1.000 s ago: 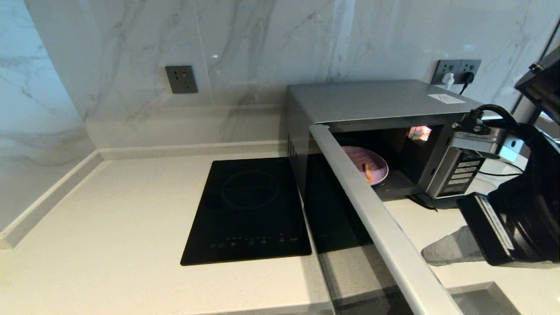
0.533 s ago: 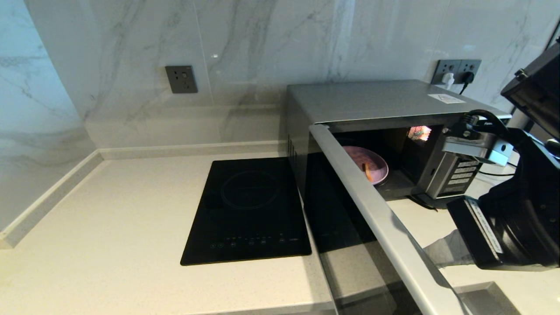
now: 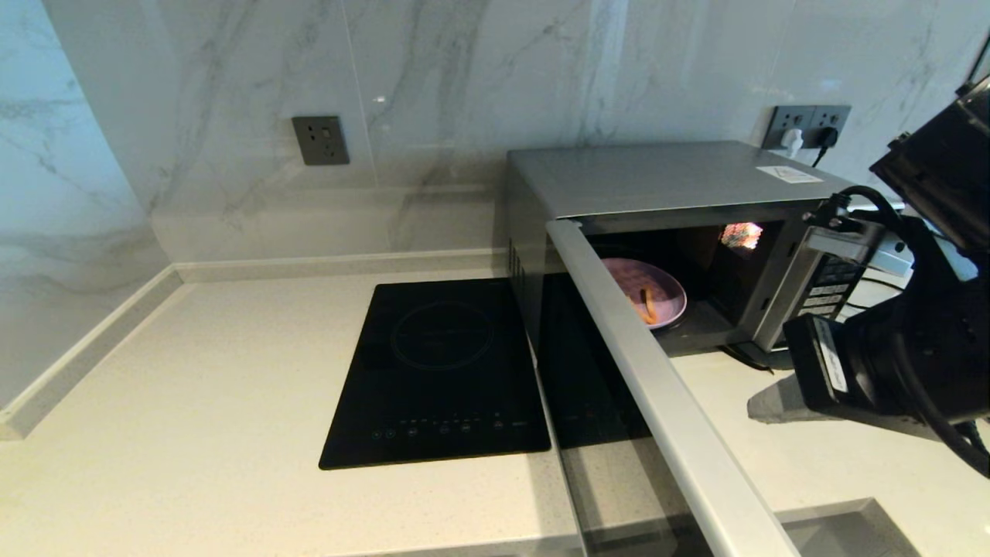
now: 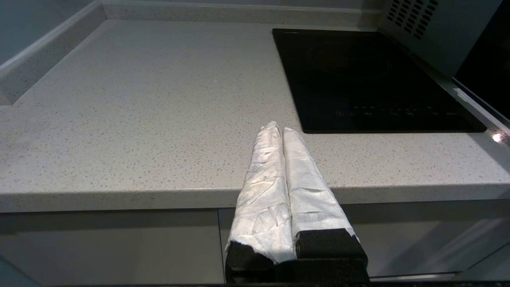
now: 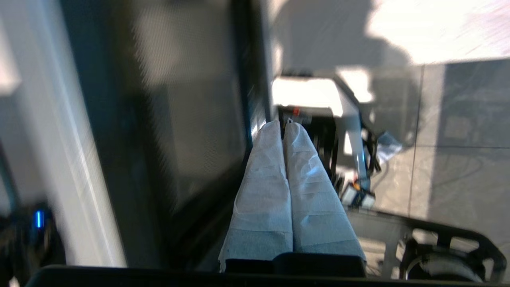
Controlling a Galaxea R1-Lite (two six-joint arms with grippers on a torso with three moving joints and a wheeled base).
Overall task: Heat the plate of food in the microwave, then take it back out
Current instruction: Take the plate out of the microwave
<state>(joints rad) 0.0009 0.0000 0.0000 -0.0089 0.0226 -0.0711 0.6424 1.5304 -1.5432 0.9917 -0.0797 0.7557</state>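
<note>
While its door [image 3: 657, 387] stands swung wide toward the camera, the microwave [image 3: 657, 182], a boxy brushed silver-grey unit with a dark glass panel and a long pale top edge, sits on a speckled cream stone countertop [image 3: 193, 402] against a glossy veined marble wall [image 3: 464, 70]. Flush beside the oven on the robot's left lies a flat black glass induction hob [image 3: 437, 371], rectangular, with a faint ring and a row of tiny touch marks along its near edge. Two dark grey wall sockets [image 3: 320, 140] are set into the marble, one behind the hob and a double one behind the oven with plugs in it. At the right of the head view the right gripper [image 5: 285, 125] hovers in front of the open cavity, close to the door's inner face, its two white-wrapped fingers [image 5: 263, 191] pressed together and holding nothing. Off at the counter's front edge, the left gripper [image 4: 278, 128] hangs parked, its crinkled wrapped fingers likewise closed and empty. Inside the dim cavity rests the plate of food [image 3: 657, 298], round, shallow and lilac, an orange fry showing on it.
</note>
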